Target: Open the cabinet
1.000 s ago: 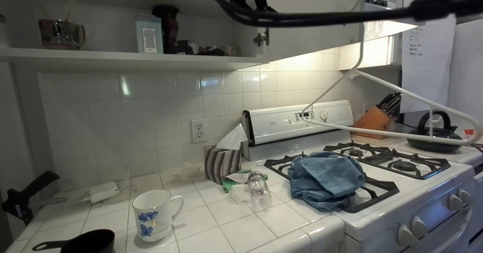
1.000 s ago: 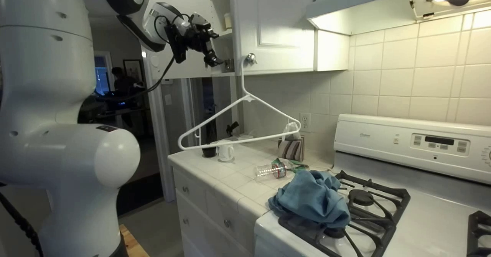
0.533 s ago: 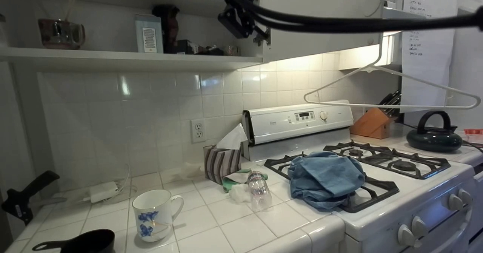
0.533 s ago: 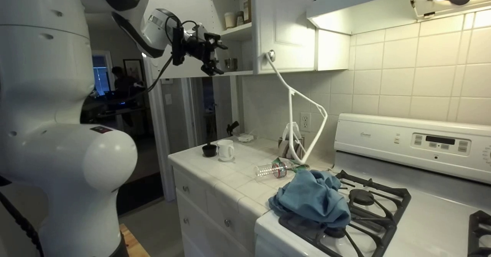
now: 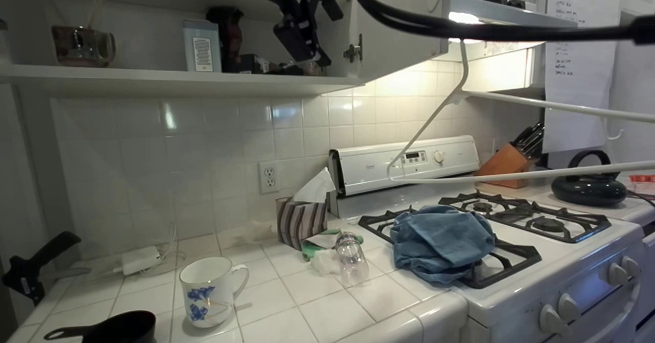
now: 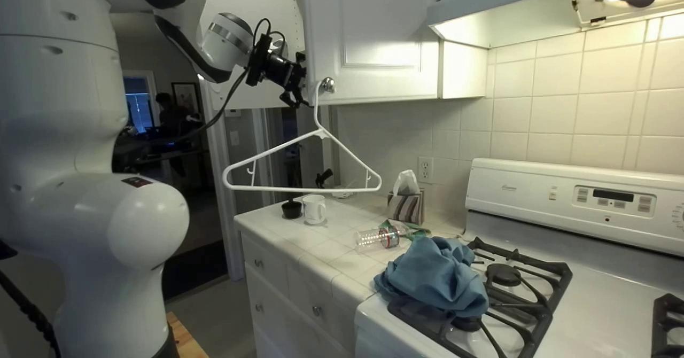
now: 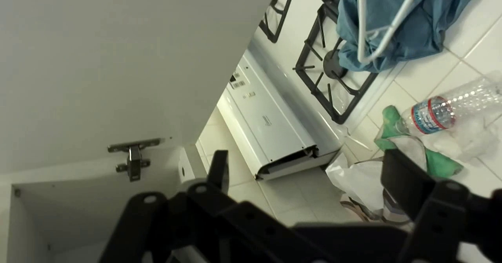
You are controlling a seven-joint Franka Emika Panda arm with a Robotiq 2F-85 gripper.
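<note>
The white cabinet door [image 5: 399, 25] stands open, hinged on its stove side; its outer face [image 6: 374, 37] shows a round knob [image 6: 329, 84]. A white hanger [image 6: 299, 188] hangs from the knob and shows in both exterior views [image 5: 511, 177]. My gripper [image 5: 327, 36] is at the cabinet opening, on the inner side of the door. In an exterior view the gripper [image 6: 302, 83] is at the door's free edge, which partly hides its fingertips. In the wrist view the gripper [image 7: 308, 161] is open and empty, with the door's inner face [image 7: 117, 66] and hinge [image 7: 134, 163] at left.
The cabinet shelf [image 5: 153, 75] holds a mug, a box and dark items. On the tiled counter below are a flowered mug [image 5: 207, 292], a tissue box [image 5: 302, 222] and a plastic bottle [image 5: 352, 263]. A blue cloth [image 5: 442, 243] lies on the stove.
The door swung wider, then back partway toward the cabinet. The hanger swings and turns on the knob. My gripper moved lower and around to the door's inner side.
</note>
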